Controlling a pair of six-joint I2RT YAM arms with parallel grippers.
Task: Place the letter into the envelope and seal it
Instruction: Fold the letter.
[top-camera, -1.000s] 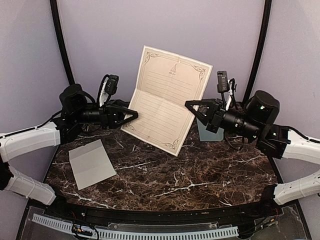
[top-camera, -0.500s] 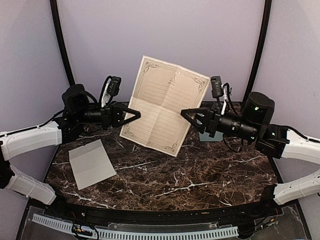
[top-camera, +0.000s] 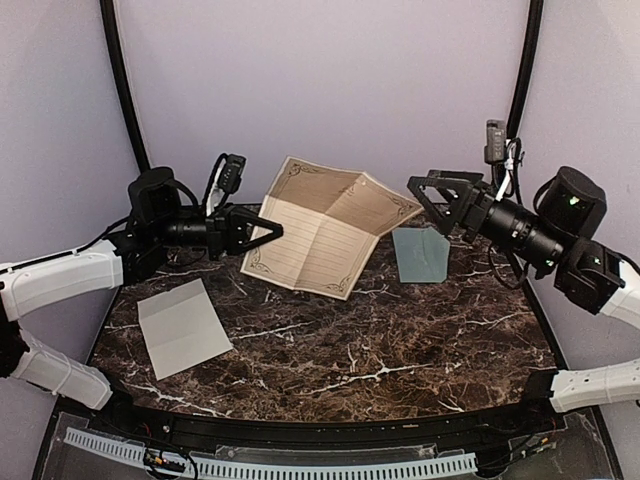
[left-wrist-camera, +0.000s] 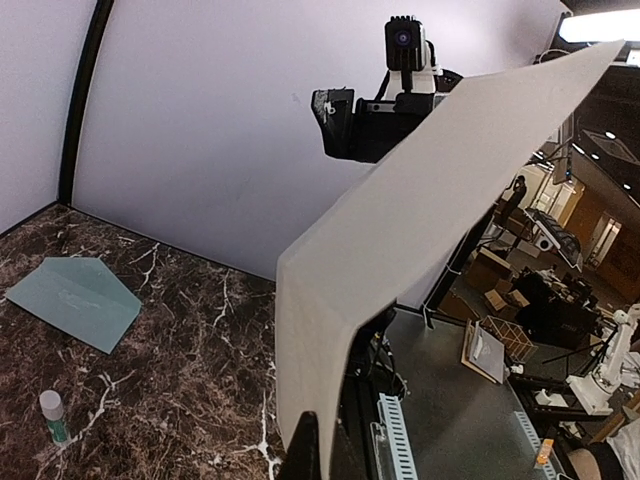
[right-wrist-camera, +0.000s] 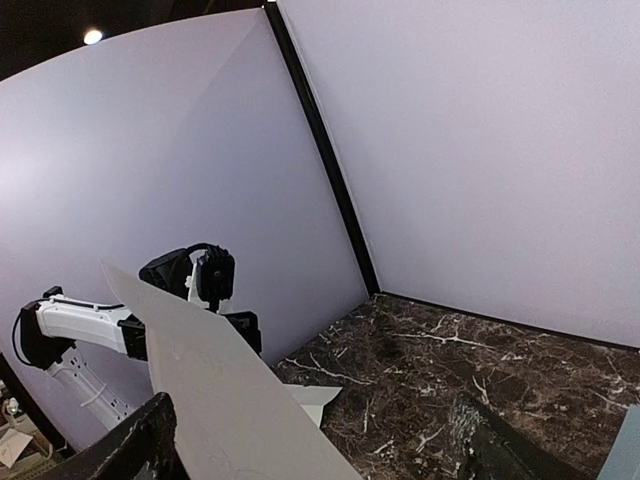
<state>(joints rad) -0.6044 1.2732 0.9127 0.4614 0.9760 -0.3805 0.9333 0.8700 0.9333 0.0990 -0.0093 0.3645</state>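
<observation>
Left pincer (top-camera: 272, 232) grips the letter (top-camera: 320, 235), right pincer (top-camera: 425, 207) wide — glue stick (left-wrist-camera: 52, 416) only in left-wrist view

Your top cam sits high up behind both arm bases, tilted down and forward at the letter (top-camera: 322, 236), far enough back to fit the whole table (top-camera: 400, 350). Your left wrist cam is jammed right at the letter's left edge, looking along its blank back toward the right arm (left-wrist-camera: 380, 110), with the envelope (left-wrist-camera: 75, 298) on the table beyond the letter. Right wrist cam looks the opposite way from the letter's right side, close to it, toward the left arm (right-wrist-camera: 90, 325). All three views share the letter, and each wrist view catches the other arm.
</observation>
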